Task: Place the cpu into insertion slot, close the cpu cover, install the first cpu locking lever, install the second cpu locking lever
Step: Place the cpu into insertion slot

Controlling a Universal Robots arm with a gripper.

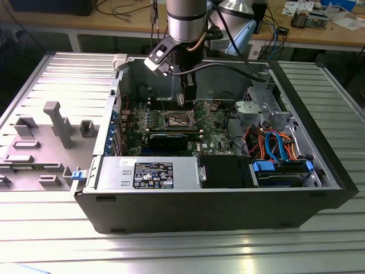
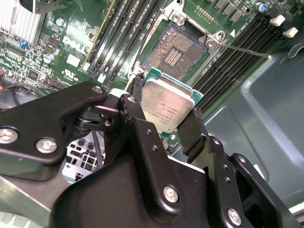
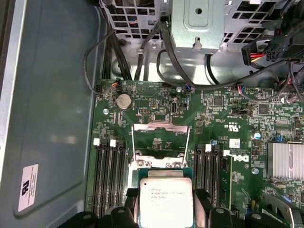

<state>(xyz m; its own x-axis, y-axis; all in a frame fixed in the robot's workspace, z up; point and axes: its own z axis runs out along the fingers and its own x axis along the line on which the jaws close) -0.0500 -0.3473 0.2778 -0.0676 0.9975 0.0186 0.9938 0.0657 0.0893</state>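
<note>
My gripper [image 2: 167, 102] is shut on the cpu [image 2: 166, 105], a flat square chip with a silvery-grey top, gripped by two opposite edges between the black fingers [image 2: 191, 130]. The chip hangs above the bare insertion slot [image 2: 173, 53], whose contact field is uncovered. The cpu cover [image 3: 160, 126], a thin silvery frame with a window, is swung open and lies back beyond the slot. A thin metal locking lever [image 2: 243, 50] sticks out free beside the slot. In the exterior view the gripper [image 1: 181, 101] reaches down into the open computer case over the slot [image 1: 178, 120].
Memory slots [image 3: 110, 175] flank the slot on both sides. A finned heat sink [image 3: 285, 160], a long black card [image 1: 171, 138], the power supply [image 1: 148, 173] and a drive cage with coloured cables [image 1: 274, 149] fill the case. A grey fixture [image 1: 57, 123] stands outside, at the exterior view's left.
</note>
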